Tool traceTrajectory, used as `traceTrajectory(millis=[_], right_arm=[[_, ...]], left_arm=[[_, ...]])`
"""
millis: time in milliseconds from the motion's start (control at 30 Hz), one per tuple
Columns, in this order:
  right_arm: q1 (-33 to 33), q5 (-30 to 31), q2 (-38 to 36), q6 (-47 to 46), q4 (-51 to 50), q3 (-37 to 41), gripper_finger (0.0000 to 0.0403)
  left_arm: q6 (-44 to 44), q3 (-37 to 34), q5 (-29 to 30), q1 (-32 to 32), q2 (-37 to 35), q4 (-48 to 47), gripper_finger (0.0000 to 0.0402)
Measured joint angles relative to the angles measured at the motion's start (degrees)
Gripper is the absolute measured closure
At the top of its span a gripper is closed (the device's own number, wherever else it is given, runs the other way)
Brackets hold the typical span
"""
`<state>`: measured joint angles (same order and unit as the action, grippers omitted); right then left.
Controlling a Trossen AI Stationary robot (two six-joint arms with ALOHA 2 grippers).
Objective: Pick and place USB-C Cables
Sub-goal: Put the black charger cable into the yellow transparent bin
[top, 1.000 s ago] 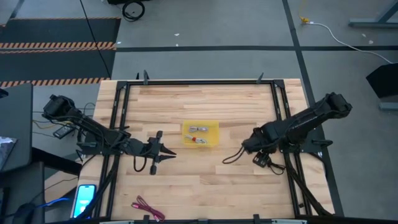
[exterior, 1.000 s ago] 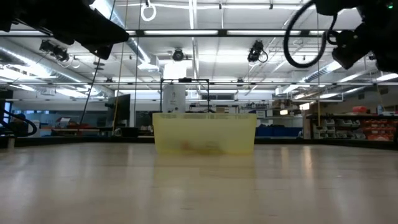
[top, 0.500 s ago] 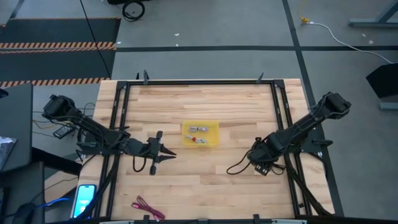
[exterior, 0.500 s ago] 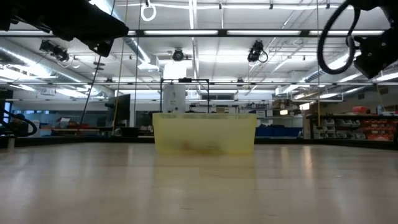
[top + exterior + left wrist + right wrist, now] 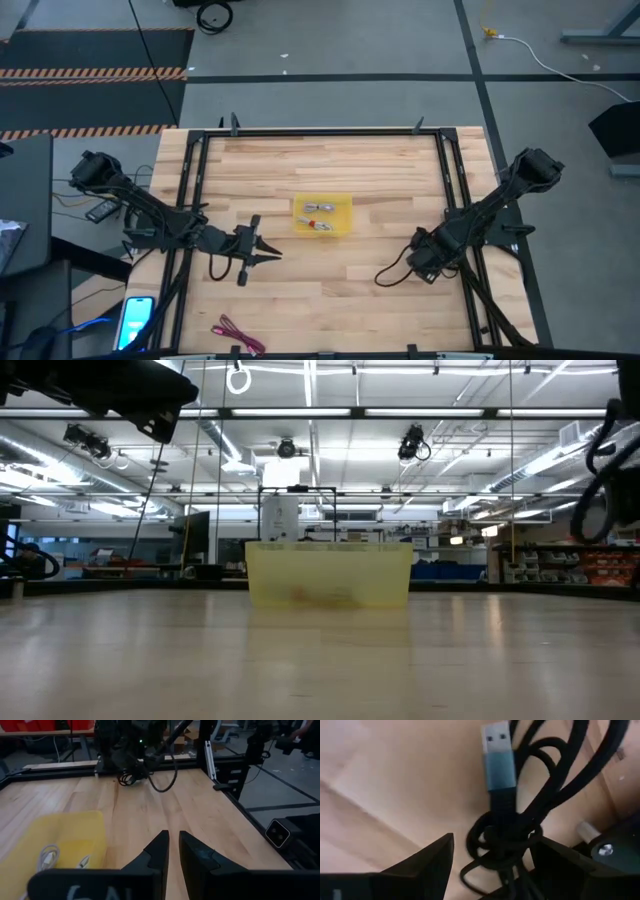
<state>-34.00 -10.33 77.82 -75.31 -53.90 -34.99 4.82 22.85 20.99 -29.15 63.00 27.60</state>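
USB-C cable, black, thin braided cord in a loose bundle [image 5: 512, 832]: lying on the table under the right gripper [image 5: 425, 262], fingers open around the knotted middle of the coil, well to the right of the yellow plastic bin [image 5: 322, 216]. One grey-sleeved metal plug sticks out beyond the fingers along their line. About to be held by the middle, probably so the coil stays together for the carry.

USB-C cables, pale, two small bundles [image 5: 317, 215]: lying inside the bin.

USB-C cable, magenta-red, small bundle [image 5: 238, 335]: on the wooden table [image 5: 330, 160], near-left of the bin, well apart.

Left gripper [image 5: 268, 250]: fingers nearly together, holding nothing, waiting just left of the bin.
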Motion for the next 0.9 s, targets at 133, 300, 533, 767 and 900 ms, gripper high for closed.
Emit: traceTrajectory(millis=[133, 300, 533, 767, 900], right_arm=[[-0.05, 1.38, 0.0, 0.01, 0.1, 1.84, 0.014], [-0.05, 4.75, 0.0, 1.86, 0.5, 1.26, 0.0184], [0.26, 10.19, 0.0, 5.15, 2.07, 0.24, 0.0346], [2.55, 19.99, 0.0, 8.87, 4.6, 0.13, 0.0348], [3.95, 24.35, 0.04, 12.69, 3.18, -3.84, 0.0348]], left_arm=[[-0.11, 0.0, 0.0, 0.0, 0.0, 0.07, 0.0351], [-0.11, 0.0, 0.0, 0.02, 0.0, 0.55, 0.0351], [-0.98, 0.0, 0.0, 0.04, 0.0, 1.29, 0.0351], [-1.01, 0.0, 0.0, 0.04, 0.0, 1.29, 0.0351], [-0.98, 0.0, 0.0, 0.04, 0.0, 1.31, 0.0351]])
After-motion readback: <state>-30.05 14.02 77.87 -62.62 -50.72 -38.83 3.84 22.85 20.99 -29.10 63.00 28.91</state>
